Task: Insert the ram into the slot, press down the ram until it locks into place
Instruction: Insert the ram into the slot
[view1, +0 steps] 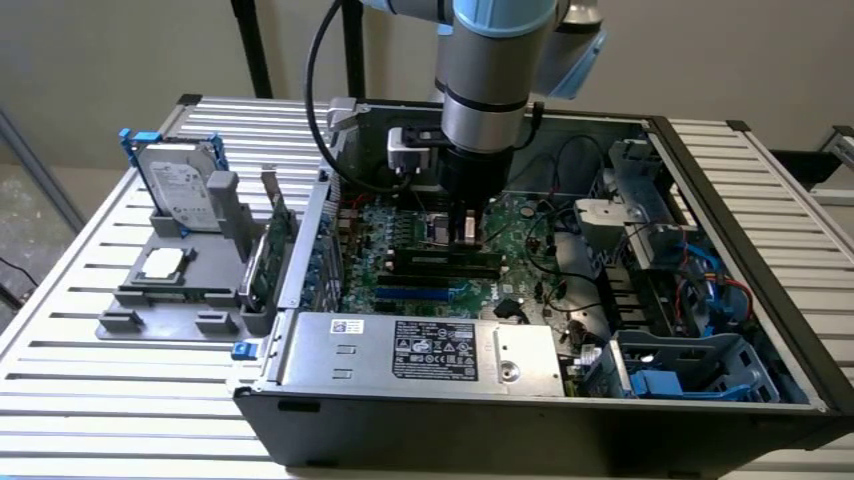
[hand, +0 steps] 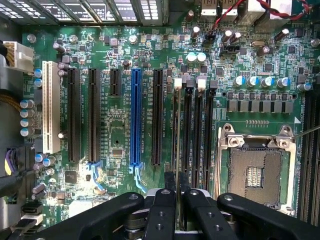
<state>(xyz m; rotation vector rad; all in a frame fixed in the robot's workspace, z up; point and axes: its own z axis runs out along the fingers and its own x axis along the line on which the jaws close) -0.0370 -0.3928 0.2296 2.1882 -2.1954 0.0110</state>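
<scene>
In the wrist view the ram (hand: 177, 135) shows edge-on as a thin line running away from my gripper (hand: 177, 194). The two black fingers (hand: 162, 210) are shut on its near end. The ram lies along the first of the memory slots (hand: 190, 130), the one with a white latch, beside the processor socket (hand: 255, 170); I cannot tell whether it is seated. In the exterior view my gripper (view1: 467, 238) points straight down onto the green motherboard (view1: 400, 225) in the middle of the open computer case (view1: 534, 420).
A blue card slot (hand: 135, 120) and a white slot (hand: 50, 107) lie alongside the memory slots. The power supply (view1: 427, 350) sits at the case front and a drive cage with cables (view1: 667, 270) on the exterior view's right. A hard drive (view1: 180, 190) and an upright expansion card (view1: 278, 255) stand outside.
</scene>
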